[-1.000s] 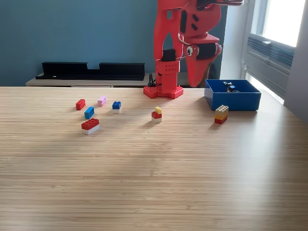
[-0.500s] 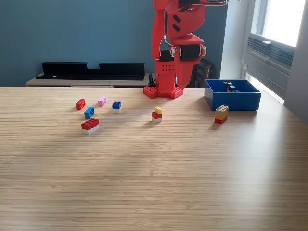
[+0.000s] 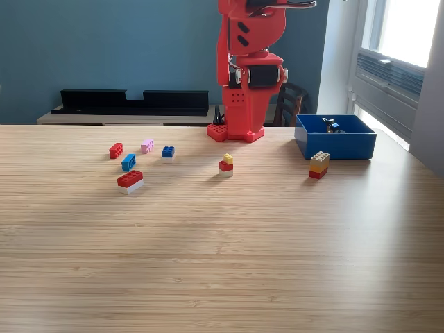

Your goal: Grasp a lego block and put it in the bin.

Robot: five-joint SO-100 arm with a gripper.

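While my arm (image 3: 248,62) hangs folded above its base, gripper state hidden, cannot tell; bin (image 3: 336,142) sits at exterior view's right, blocks inside. Nearest target: yellow-red block (image 3: 226,164) mid-table. Judge: descend straight, jaws astride its short sides, lift clear before swinging

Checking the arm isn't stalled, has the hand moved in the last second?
Yes. The hand swung toward the exterior view's left, away from the bin, and now hangs over the arm's base.
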